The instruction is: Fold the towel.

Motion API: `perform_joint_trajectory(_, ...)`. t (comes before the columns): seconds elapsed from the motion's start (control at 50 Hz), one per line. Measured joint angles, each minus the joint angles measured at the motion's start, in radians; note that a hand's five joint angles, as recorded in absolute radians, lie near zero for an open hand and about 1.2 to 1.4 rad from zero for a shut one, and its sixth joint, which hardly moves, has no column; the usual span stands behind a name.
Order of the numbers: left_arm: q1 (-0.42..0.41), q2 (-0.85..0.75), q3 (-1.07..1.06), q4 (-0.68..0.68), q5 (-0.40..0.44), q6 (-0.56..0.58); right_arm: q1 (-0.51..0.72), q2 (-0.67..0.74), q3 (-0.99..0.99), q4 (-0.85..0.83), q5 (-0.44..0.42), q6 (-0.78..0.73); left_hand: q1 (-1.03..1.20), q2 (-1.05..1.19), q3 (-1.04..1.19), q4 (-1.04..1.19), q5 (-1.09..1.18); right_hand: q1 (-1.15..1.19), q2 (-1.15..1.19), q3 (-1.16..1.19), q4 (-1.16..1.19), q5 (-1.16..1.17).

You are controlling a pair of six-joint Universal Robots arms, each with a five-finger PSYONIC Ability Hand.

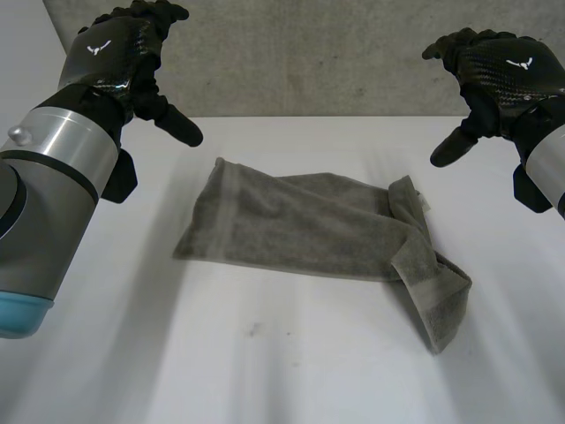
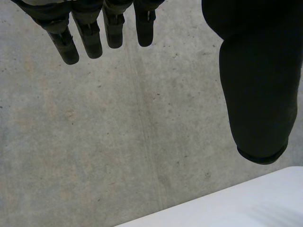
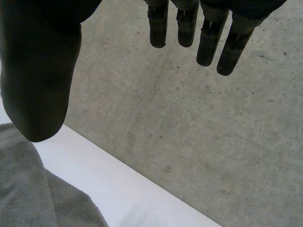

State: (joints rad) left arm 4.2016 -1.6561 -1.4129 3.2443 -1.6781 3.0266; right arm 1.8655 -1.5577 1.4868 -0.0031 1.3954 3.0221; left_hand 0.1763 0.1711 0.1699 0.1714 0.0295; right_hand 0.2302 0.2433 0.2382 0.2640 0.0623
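Flanking the towel [image 1: 300,231], both robot hands [image 1: 115,50] [image 1: 501,68] hover clear.

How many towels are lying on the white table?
1. The rumpled grey terry towel lies in the middle of the white table; I see no second one under it.

- towel [image 1: 309,230] lies on worktop [image 1: 265,362], about mid-worktop, long side running left to right
- towel's right end doubled over itself, one flap trailing toward the near edge
- left hand [image 1: 115,49] above far-left of worktop, behind and left of towel, well apart from it
- right hand [image 1: 503,66] above far-right, behind and right of towel, apart from it
- wall [image 1: 309,53] stands behind worktop's far edge, beyond both hands
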Motion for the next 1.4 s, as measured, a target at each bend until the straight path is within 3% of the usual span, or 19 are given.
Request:
perform_joint_trajectory(0.34, -0.001, -0.043, 0.007, -0.006, 0.005, 0.051, 0.014, 0.038, 0.008, 0.056, 0.002, -0.131, -0.002, -0.002, -0.001, -0.003, -0.001, 0.000, 0.000, 0.000, 0.000, 0.000)
perform_joint_trajectory(0.5, -0.005, -0.098, 0.000, -0.018, -0.002, 0.145, 0.142, 0.116, 0.060, 0.108, 0.012, -0.321, -0.002, -0.002, -0.001, -0.003, -0.001, 0.000, 0.000, 0.000, 0.000, 0.000)
perform_joint_trajectory(0.62, -0.006, -0.145, -0.025, -0.018, 0.000, 0.159, 0.224, 0.208, 0.146, 0.065, 0.066, -0.426, -0.002, -0.002, -0.001, -0.003, -0.001, 0.033, 0.020, 0.020, 0.011, 0.023)
perform_joint_trajectory(0.76, -0.014, -0.195, -0.055, -0.016, 0.005, 0.151, 0.273, 0.339, 0.251, -0.160, 0.212, -0.614, -0.002, -0.002, -0.001, -0.004, -0.001, 0.325, 0.316, 0.324, 0.295, 0.326)
perform_joint_trajectory(0.86, -0.037, -0.215, -0.087, -0.003, 0.009, 0.146, 0.277, 0.393, 0.309, -0.352, 0.336, -0.864, -0.002, -0.003, -0.001, -0.004, -0.001, 0.550, 0.542, 0.542, 0.516, 0.538)
perform_joint_trajectory(0.94, -0.066, -0.222, -0.109, 0.019, 0.009, 0.145, 0.274, 0.399, 0.338, -0.462, 0.399, -1.027, -0.002, -0.004, -0.001, -0.004, -0.001, 0.986, 0.976, 0.942, 0.933, 0.971)
perform_joint_trajectory(1.0, -0.083, -0.223, -0.122, 0.036, 0.010, 0.147, 0.272, 0.386, 0.349, -0.508, 0.417, -1.081, -0.002, -0.004, -0.001, -0.004, -0.001, 1.086, 1.076, 1.086, 1.065, 1.100)
perform_joint_trajectory(1.1, -0.104, -0.224, -0.139, 0.059, 0.011, 0.150, 0.273, 0.321, 0.358, -0.535, 0.396, -1.032, -0.002, -0.004, -0.001, -0.004, -0.001, 1.086, 1.076, 1.093, 1.070, 1.101)
perform_joint_trajectory(1.3, -0.136, -0.229, -0.171, 0.089, 0.014, 0.148, 0.270, 0.026, 0.367, -0.509, 0.203, -0.580, -0.002, -0.004, -0.001, -0.004, -0.001, 1.086, 1.076, 1.094, 1.070, 1.101)
perform_joint_trajectory(1.4, -0.161, -0.242, -0.179, 0.091, 0.021, 0.143, 0.242, -0.078, 0.361, -0.457, 0.160, -0.433, -0.002, -0.004, -0.001, -0.004, -0.001, 1.087, 1.076, 1.096, 1.070, 1.101)
